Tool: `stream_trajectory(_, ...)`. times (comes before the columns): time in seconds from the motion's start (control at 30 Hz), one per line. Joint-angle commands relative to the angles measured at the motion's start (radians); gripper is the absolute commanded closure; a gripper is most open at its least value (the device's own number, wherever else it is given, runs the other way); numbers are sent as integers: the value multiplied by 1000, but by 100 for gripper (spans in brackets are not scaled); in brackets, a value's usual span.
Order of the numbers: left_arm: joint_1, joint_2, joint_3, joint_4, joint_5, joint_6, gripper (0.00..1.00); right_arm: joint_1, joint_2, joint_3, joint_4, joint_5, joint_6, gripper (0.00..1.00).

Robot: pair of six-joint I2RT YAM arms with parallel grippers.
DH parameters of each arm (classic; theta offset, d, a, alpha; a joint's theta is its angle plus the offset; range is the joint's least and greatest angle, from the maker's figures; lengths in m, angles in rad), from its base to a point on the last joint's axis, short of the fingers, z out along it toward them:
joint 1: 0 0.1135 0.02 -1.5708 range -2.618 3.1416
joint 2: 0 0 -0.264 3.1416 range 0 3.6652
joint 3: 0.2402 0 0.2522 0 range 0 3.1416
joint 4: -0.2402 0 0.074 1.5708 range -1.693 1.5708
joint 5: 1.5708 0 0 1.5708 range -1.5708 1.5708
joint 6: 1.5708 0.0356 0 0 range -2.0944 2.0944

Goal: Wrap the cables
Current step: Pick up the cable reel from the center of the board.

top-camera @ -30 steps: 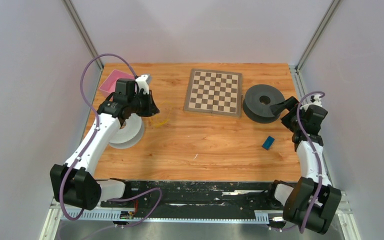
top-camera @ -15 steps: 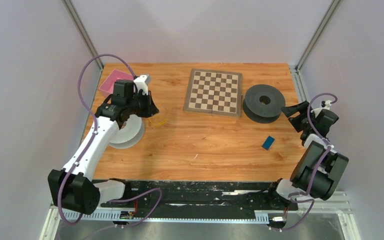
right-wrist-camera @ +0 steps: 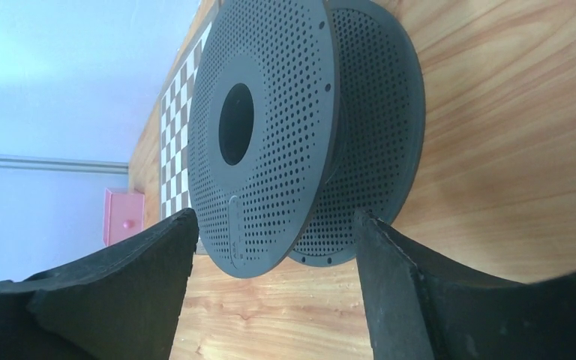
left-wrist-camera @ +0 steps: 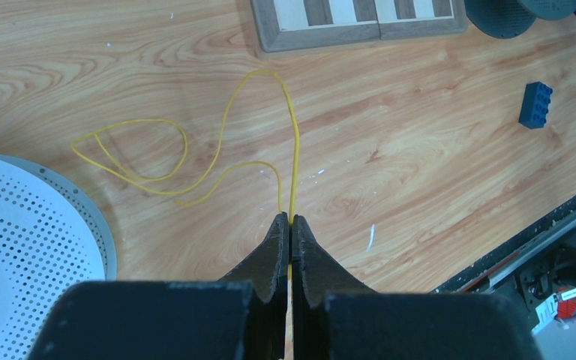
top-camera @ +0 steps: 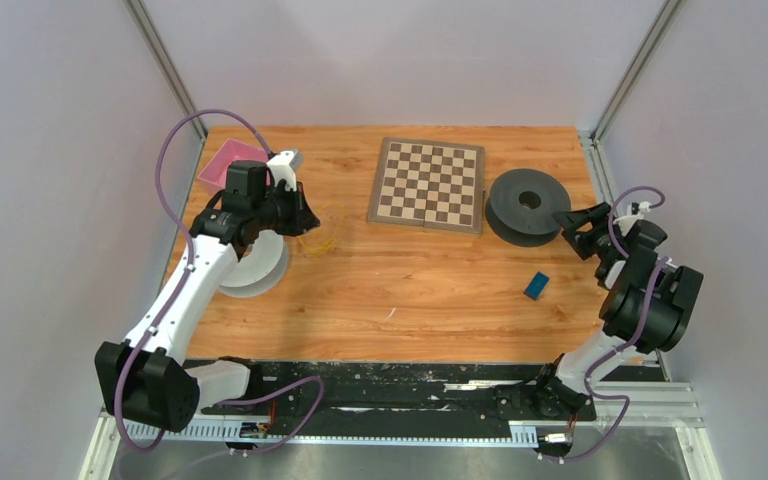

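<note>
A thin yellow cable (left-wrist-camera: 296,142) lies in loose loops on the wooden table, seen small from above (top-camera: 320,243). My left gripper (left-wrist-camera: 290,219) is shut on one end of it, just right of the pale grey spool (top-camera: 255,270), whose perforated face (left-wrist-camera: 22,240) fills the left wrist view's lower left. My right gripper (top-camera: 568,228) is turned on its side and stands open at the right rim of the black spool (top-camera: 527,205). That spool (right-wrist-camera: 270,135) lies flat, its near rim in front of the gap between the jaws with no finger touching it.
A chessboard (top-camera: 427,184) lies at the back centre and a pink box (top-camera: 228,163) at the back left. A blue brick (top-camera: 536,285) sits on the table near the right arm. The right arm's elbow is folded high beside the table's right edge.
The right arm folded up and swung out to the right, then its gripper came back to the black spool's rim with jaws somewhat narrower. The left gripper shifted only slightly, still holding the cable.
</note>
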Motion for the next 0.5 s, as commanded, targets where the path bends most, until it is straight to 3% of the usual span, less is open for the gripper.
stream_trajectory(0.0,-2,-27,1,40,28,4,100,-6,63,45,191,-86,61,30)
stream_trajectory(0.07,-2,-27,3,39,31,4,100,-7,120,59,258,-154,105,37)
stream_trajectory(0.17,-2,-28,0,41,17,5,100,-11,191,67,341,-197,169,38)
stream_trajectory(0.3,-2,-31,-2,37,11,9,100,-12,274,70,575,-253,303,38)
stream_trajectory(0.47,-2,-38,-6,43,8,7,100,-15,314,83,654,-239,351,45)
